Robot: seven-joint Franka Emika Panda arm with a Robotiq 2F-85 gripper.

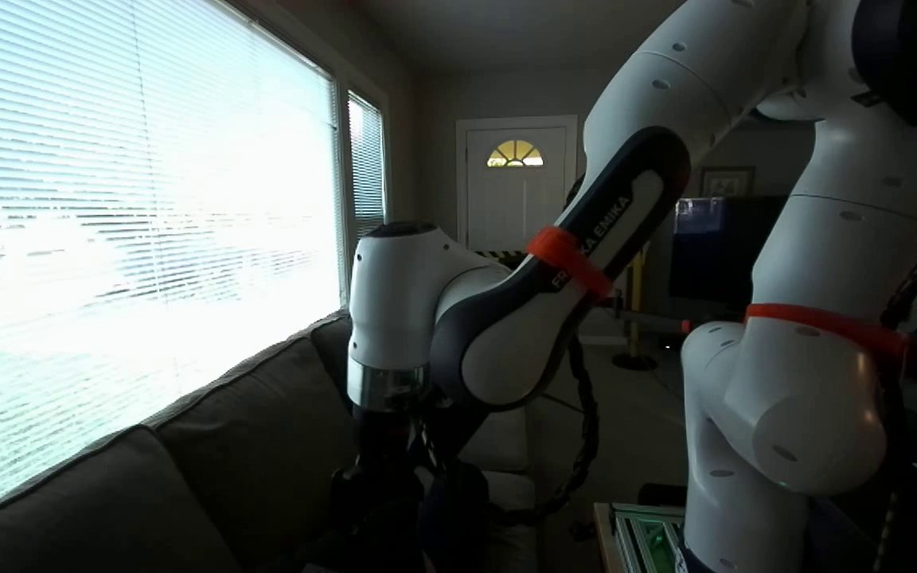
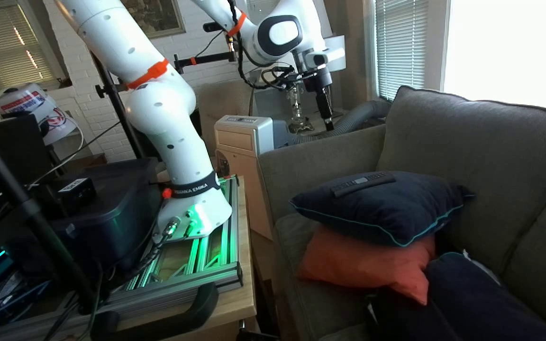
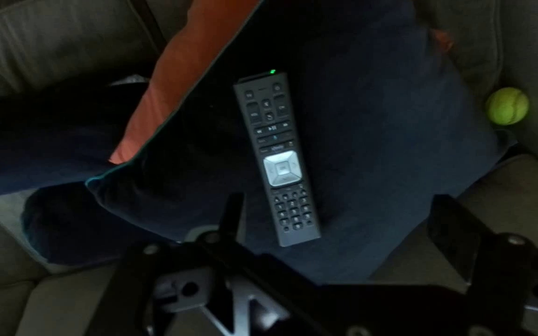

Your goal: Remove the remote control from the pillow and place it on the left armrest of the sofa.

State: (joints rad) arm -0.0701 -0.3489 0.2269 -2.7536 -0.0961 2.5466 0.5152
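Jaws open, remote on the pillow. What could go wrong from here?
1. The remote lies on a dark pillow stacked on an orange pillow; pressing down could tilt this pile and slide the remote.
2. In the wrist view the remote lines up off-centre with the jaws' gap, so closing here might shove it sideways or pinch pillow fabric.
3. A yellow-green ball sits by the dark pillow's corner; a nudge could set it rolling.
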